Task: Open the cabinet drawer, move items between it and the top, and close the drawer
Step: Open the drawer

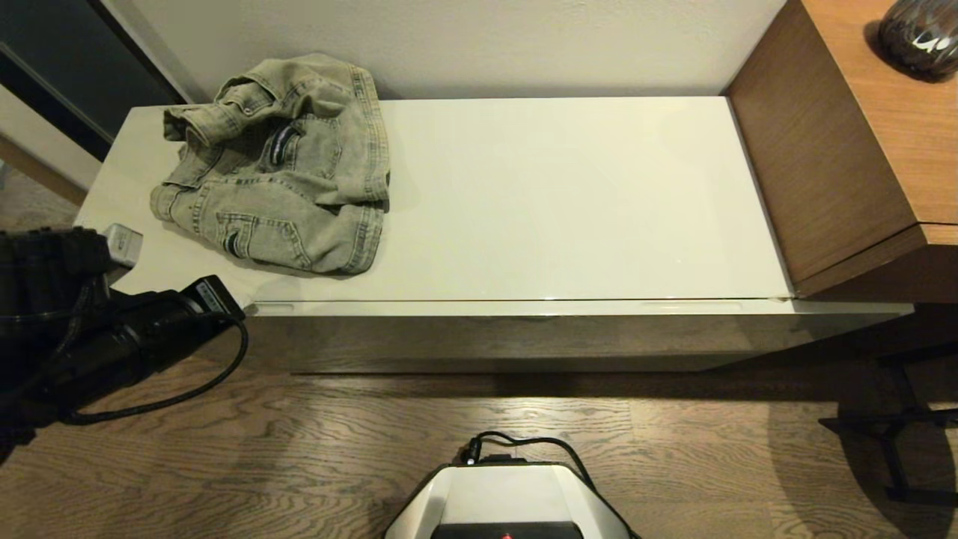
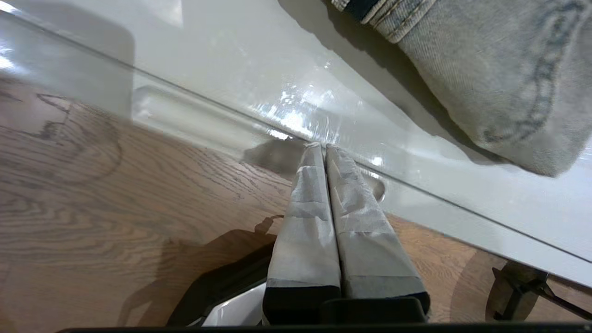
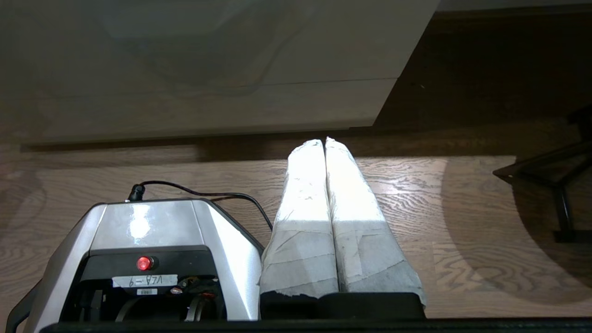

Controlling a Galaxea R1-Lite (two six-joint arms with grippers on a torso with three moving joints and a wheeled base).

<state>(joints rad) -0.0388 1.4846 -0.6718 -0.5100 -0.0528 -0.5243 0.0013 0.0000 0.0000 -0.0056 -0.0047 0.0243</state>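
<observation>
The cabinet drawer point(image 1: 524, 308) sits closed; the jacket point(image 1: 281, 165) lies on the top point(image 1: 569, 202). The left claw point(image 2: 322, 147) — fingers together — nears a rim notch point(image 2: 374, 185), needing a hook-and-pull.

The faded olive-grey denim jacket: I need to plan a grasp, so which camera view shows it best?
The head view: the whole faded olive-grey denim jacket lies crumpled on the left end of the glossy beige cabinet top. The left wrist view shows only one hem corner; the right wrist view shows none of it.
</observation>
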